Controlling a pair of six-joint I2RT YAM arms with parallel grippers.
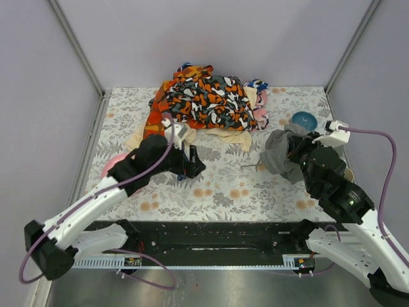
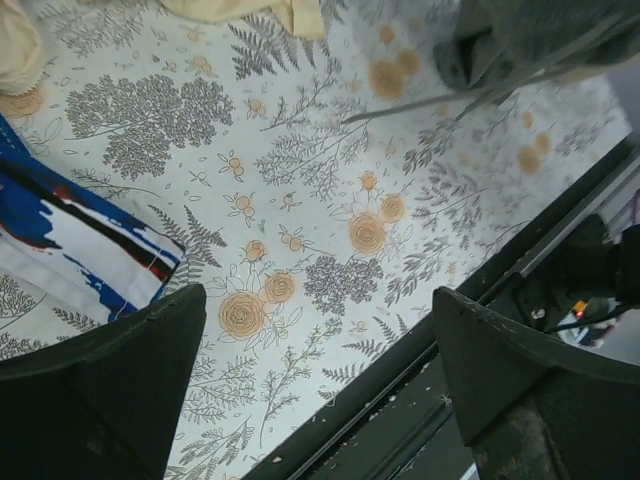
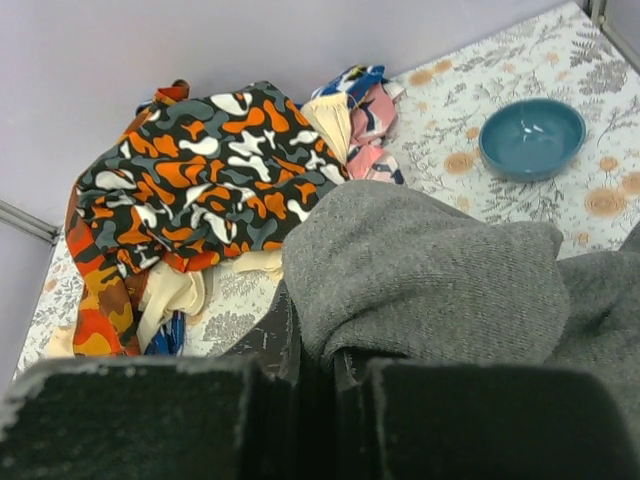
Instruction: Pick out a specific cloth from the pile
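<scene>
The plain grey cloth [image 1: 281, 153] hangs bunched from my right gripper [image 1: 295, 150] at the table's right side, apart from the pile, its thin drawstring trailing left. In the right wrist view the grey cloth [image 3: 440, 270] fills the lower right and my jaws are shut on a fold of it. The pile [image 1: 204, 99] lies at the back centre, black cloth with orange and white blotches on top; it also shows in the right wrist view [image 3: 200, 180]. My left gripper [image 1: 188, 165] is open and empty over the table, left of centre.
A teal bowl [image 1: 304, 119] stands at the back right, just behind the grey cloth; it also shows in the right wrist view [image 3: 532, 137]. A pink bowl [image 1: 114, 165] lies at the left edge. A blue and white cloth [image 2: 70, 235] lies beside my left fingers.
</scene>
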